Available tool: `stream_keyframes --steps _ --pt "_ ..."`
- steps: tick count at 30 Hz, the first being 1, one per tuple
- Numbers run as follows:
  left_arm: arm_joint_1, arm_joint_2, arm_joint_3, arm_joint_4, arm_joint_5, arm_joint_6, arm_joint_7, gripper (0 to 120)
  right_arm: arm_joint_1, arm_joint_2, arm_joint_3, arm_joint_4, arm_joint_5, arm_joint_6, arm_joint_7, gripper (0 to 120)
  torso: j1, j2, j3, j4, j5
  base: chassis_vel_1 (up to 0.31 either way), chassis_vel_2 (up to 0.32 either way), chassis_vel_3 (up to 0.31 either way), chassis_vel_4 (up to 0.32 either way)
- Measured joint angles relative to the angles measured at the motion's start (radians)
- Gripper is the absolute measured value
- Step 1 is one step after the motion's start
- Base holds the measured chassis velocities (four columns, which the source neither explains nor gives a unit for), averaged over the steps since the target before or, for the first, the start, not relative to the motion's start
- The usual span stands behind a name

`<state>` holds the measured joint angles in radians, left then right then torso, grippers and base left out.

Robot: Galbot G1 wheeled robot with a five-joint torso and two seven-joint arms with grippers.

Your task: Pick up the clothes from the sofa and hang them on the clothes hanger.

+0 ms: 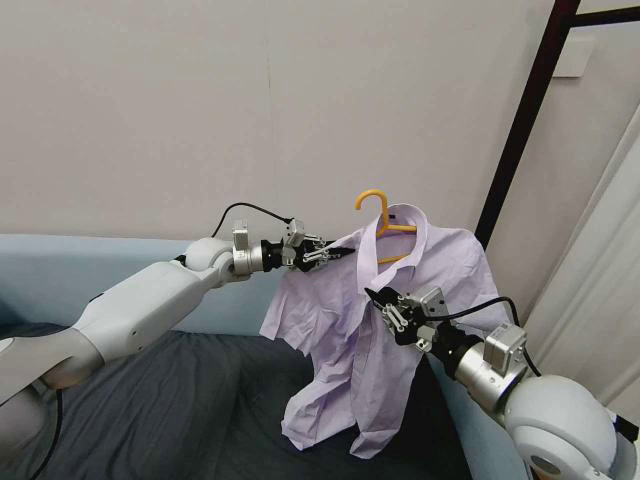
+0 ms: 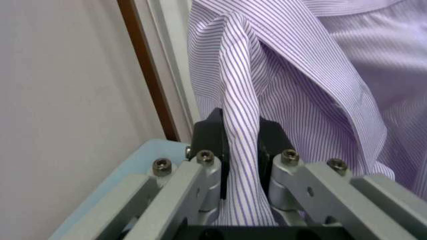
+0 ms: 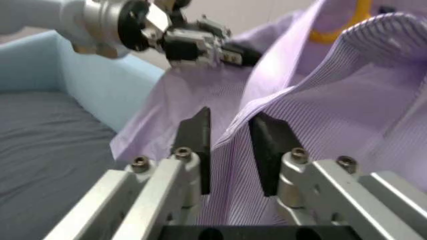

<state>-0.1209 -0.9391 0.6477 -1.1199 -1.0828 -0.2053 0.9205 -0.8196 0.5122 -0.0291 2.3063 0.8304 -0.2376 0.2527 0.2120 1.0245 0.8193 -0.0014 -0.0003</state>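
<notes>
**A:** Two grippers are meeting the shirt (image 1: 330,330) above the sofa (image 1: 150,400): your left gripper (image 1: 338,253) is pinching its shoulder fold, your right gripper (image 1: 378,298) is straddling the front edge, jaws apart.

**B:** It's hanging limp, light; you're wanting doubled seams.

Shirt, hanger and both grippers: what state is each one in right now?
Shirt, hanging open on the hanger.
Hanger, inside the shirt's collar, hook caught on nothing.
Left gripper, shut on a fold of the shirt.
Right gripper, at the shirt's front edge.
</notes>
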Motion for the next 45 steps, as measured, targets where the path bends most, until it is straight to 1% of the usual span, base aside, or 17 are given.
stream_keyframes --steps 4,6,8,12,14,16,17,19,21,22,25,31,32,34,37,42,45 --pt "-0.007 0.027 -0.020 0.006 -0.005 -0.002 0.008 8 -0.077 -0.010 0.035 -0.005 -0.042 -0.013 0.017 45 0.000 0.000 0.000 -0.0005 0.0001 0.000 0.000 0.000 0.000" --pt "-0.007 0.031 -0.024 0.007 -0.008 -0.002 0.009 8 -0.090 -0.011 0.043 -0.005 -0.048 -0.013 0.017 49 0.000 0.000 0.000 -0.0004 0.0001 0.000 0.000 0.000 0.000" --pt "-0.010 0.065 -0.042 0.001 -0.026 -0.004 0.013 8 -0.138 -0.011 0.065 0.007 -0.078 -0.012 0.013 60 0.000 0.000 0.000 -0.0003 0.0000 0.000 0.000 0.000 0.000" --pt "-0.013 0.108 -0.052 -0.014 -0.048 -0.004 0.026 8 -0.175 -0.004 0.087 0.017 -0.120 0.014 0.006 74 0.000 0.000 0.000 0.0000 0.0000 0.000 0.000 0.000 0.000" --pt "-0.005 0.146 -0.061 -0.041 -0.058 -0.005 0.030 8 -0.158 0.008 0.092 0.013 -0.115 0.028 0.006 81 0.000 0.000 0.000 -0.0008 0.0002 0.000 0.000 0.000 0.000" --pt "0.009 0.197 -0.069 -0.070 -0.066 -0.008 0.035 8 -0.124 0.015 0.098 0.001 -0.091 0.039 0.007 90 0.000 0.000 0.000 -0.0002 0.0002 0.000 0.000 0.000 0.000" --pt "0.009 0.197 -0.069 -0.070 -0.066 -0.008 0.035 8 -0.124 0.015 0.098 0.001 -0.091 0.039 0.007 90 0.000 0.000 0.000 -0.0002 0.0002 0.000 0.000 0.000 0.000" --pt "0.023 0.251 -0.075 -0.096 -0.067 -0.015 0.046 8 -0.078 0.008 0.104 -0.034 -0.075 0.060 -0.001 98 0.000 0.000 0.000 0.0004 -0.0003 0.000 0.000 0.000 0.000" --pt "0.033 0.289 -0.082 -0.114 -0.067 -0.020 0.057 8 -0.038 -0.010 0.109 -0.068 -0.065 0.075 -0.015 100 0.000 0.000 0.000 0.0010 0.0001 0.000 0.000 0.000 0.000" --pt "0.033 0.289 -0.082 -0.114 -0.067 -0.020 0.057 8 -0.038 -0.010 0.109 -0.068 -0.065 0.075 -0.015 100 0.000 0.000 0.000 0.0010 0.0001 0.000 0.000 0.000 0.000" --pt "0.042 0.309 -0.084 -0.130 -0.055 -0.032 0.074 8 0.030 -0.056 0.108 -0.112 -0.040 0.095 -0.039 100 0.000 0.000 0.000 -0.0002 0.0000 0.000 0.000 0.000 0.000" --pt "0.059 0.314 -0.084 -0.156 -0.034 -0.047 0.092 8 0.167 -0.142 0.056 -0.191 0.005 0.120 -0.118 100 0.000 0.000 0.000 -0.0005 0.0002 0.000 0.000 0.000 0.000" --pt "0.063 0.314 -0.082 -0.162 -0.024 -0.049 0.096 8 0.211 -0.179 0.029 -0.219 0.030 0.132 -0.169 100 0.000 0.000 0.000 -0.0001 0.0003 0.000 0.000 0.000 0.000" --pt "0.063 0.312 -0.080 -0.163 -0.014 -0.049 0.101 8 0.229 -0.202 0.020 -0.234 0.038 0.138 -0.200 100 0.000 0.000 0.000 0.0000 0.0002 0.000 0.000 0.000 0.000" --pt "0.052 0.270 -0.060 -0.148 0.016 -0.050 0.120 8 0.257 -0.284 0.007 -0.277 0.047 0.164 -0.341 100 0.000 0.000 0.000 -0.0003 0.0000 0.000 0.000 0.000 0.000" --pt "0.027 0.224 -0.024 -0.145 0.030 -0.050 0.128 8 0.263 -0.321 0.006 -0.298 0.047 0.173 -0.464 100 0.000 0.000 0.000 -0.0005 0.0011 0.000 0.000 0.000 0.000" --pt "-0.001 0.173 0.023 -0.138 0.036 -0.052 0.135 8 0.262 -0.350 0.007 -0.281 0.037 0.168 -0.536 100 0.000 0.000 0.000 -0.0003 0.0006 0.000 0.000 0.000 0.000"
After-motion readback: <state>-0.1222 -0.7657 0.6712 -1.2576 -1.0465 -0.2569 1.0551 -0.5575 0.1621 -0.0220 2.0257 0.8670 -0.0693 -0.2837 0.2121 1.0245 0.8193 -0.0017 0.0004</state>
